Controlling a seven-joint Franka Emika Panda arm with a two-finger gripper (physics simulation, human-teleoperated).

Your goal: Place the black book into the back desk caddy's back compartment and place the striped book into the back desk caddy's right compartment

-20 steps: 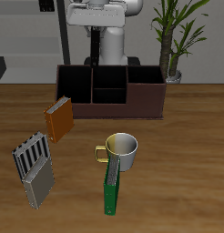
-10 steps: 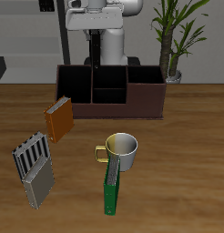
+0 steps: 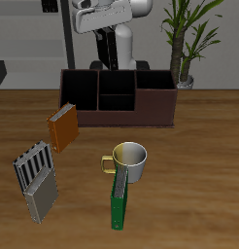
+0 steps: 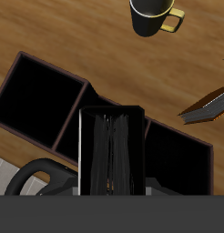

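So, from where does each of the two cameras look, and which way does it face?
Exterior view: sits in front of and above the table, faces the robot's base; shows the arm above the back desk caddy, with the striped book near the front.
Wrist view: sits on the gripper, looks straight down into the back desk caddy; dark gripper parts show at the frame's edge, with a dark upright object in the centre, apparently the black book.
Shared: the caddy and the mug.

Simulated office or study, wooden desk (image 3: 204,165), desk caddy (image 3: 119,100), scattered books, mug (image 3: 129,162), potted plant (image 3: 187,39)
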